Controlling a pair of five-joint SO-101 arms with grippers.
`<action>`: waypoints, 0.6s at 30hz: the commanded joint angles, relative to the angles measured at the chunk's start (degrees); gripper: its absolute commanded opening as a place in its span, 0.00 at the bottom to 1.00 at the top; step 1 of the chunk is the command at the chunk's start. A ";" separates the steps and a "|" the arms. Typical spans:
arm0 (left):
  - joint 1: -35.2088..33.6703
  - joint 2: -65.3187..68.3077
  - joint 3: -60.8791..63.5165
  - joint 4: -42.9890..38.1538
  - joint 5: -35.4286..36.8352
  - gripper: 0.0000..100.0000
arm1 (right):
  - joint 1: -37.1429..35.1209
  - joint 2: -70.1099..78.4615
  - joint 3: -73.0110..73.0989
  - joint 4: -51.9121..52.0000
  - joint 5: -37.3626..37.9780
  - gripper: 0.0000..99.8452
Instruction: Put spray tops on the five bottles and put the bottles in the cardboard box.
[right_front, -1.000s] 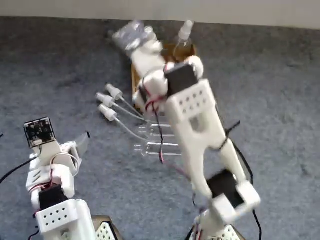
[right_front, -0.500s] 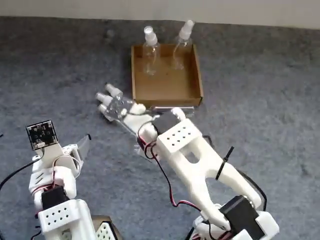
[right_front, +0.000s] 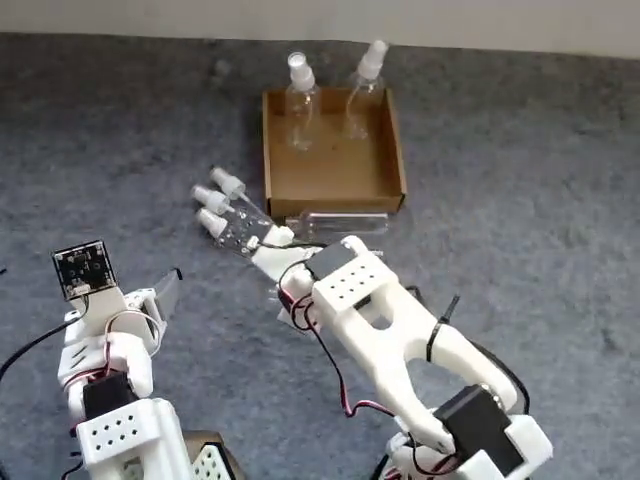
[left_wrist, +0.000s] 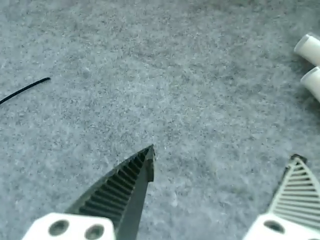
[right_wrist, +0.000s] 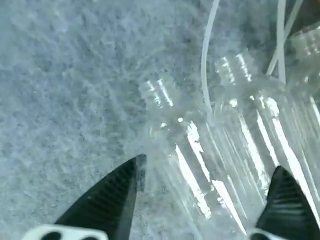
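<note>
Two clear bottles with spray tops (right_front: 300, 100) (right_front: 362, 92) stand at the back of the cardboard box (right_front: 395, 150). Three white spray tops (right_front: 215, 200) lie on the carpet left of the box, their thin tubes (right_wrist: 206, 60) running across uncapped bottles. My right gripper (right_wrist: 209, 167) (right_front: 245, 230) hangs open low over these lying bottles, its fingers on either side of two threaded necks (right_wrist: 160, 92) (right_wrist: 235, 67). Another lying bottle (right_front: 345, 222) shows by the box's front wall. My left gripper (left_wrist: 223, 155) (right_front: 165, 290) is open and holds nothing above bare carpet, with two spray tops (left_wrist: 312, 50) off to its side.
Grey carpet covers the whole table. A thin black cable (left_wrist: 25, 89) lies on it near the left arm. The right arm's body (right_front: 380, 330) hides part of the lying bottles. A pale wall edge runs behind the box.
The right arm swung back from over the box, leaving a second capped bottle standing in it, and came down over the lying bottles. The left arm stayed still.
</note>
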 joint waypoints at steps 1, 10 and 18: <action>-0.84 -0.57 -0.13 -1.58 0.44 0.33 | -0.13 3.21 -0.48 -1.89 0.35 0.33; -0.92 -0.57 -0.04 -1.58 0.44 0.33 | 0.40 4.09 -0.31 1.80 -4.31 0.25; -0.84 -0.57 -0.04 -1.58 0.44 0.33 | 0.75 4.00 2.59 1.89 -6.68 0.25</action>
